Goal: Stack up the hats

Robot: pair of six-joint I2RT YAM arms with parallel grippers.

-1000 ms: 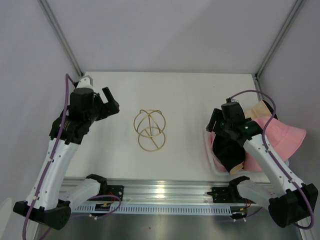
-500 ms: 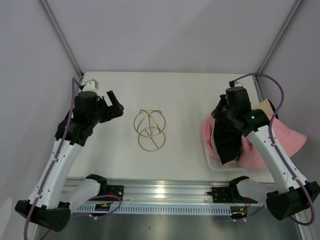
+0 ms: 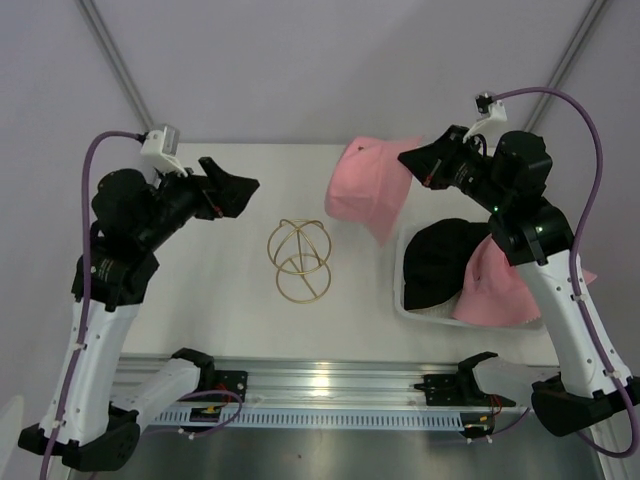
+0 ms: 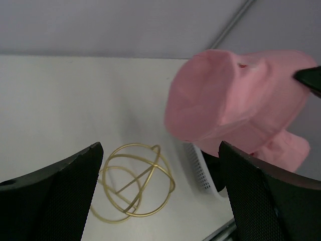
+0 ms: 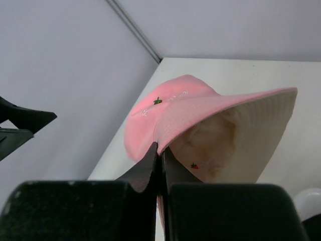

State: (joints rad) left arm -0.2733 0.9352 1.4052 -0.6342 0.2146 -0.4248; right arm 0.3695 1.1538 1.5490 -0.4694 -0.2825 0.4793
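Brim of the pink hat is clamped in the right gripper at upper centre of the top view, the crown hung out to frame left, with the gold wire frame noted below-left and the left gripper spread empty.

Three hats are counted: two pink, entered as the upper pink hat at far centre and the lower pink hat at near right, and one black hat. One white mesh tray and one gold wire frame are listed.
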